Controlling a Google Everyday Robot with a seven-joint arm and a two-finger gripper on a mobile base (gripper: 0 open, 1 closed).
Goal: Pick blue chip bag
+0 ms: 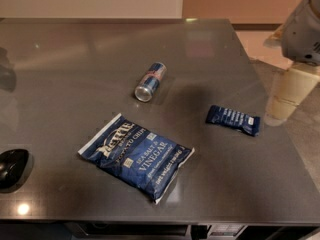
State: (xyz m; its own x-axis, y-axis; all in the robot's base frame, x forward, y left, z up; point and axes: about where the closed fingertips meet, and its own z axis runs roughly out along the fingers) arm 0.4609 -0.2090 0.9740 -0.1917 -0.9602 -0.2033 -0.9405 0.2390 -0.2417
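Note:
The blue chip bag [136, 157] lies flat on the dark grey table [75, 59], near its front edge, left of centre. It is navy with white edges and white "Sea Salt & Vinegar" lettering. My gripper [288, 95] hangs at the right edge of the view, over the table's right side, under the white arm housing [302, 29]. It is far to the right of the bag and holds nothing that I can see.
A blue-and-silver drink can [150, 81] lies on its side behind the bag. A small dark-blue bar wrapper [233, 119] lies between the bag and my gripper. A black rounded object [12, 167] sits at the table's front left.

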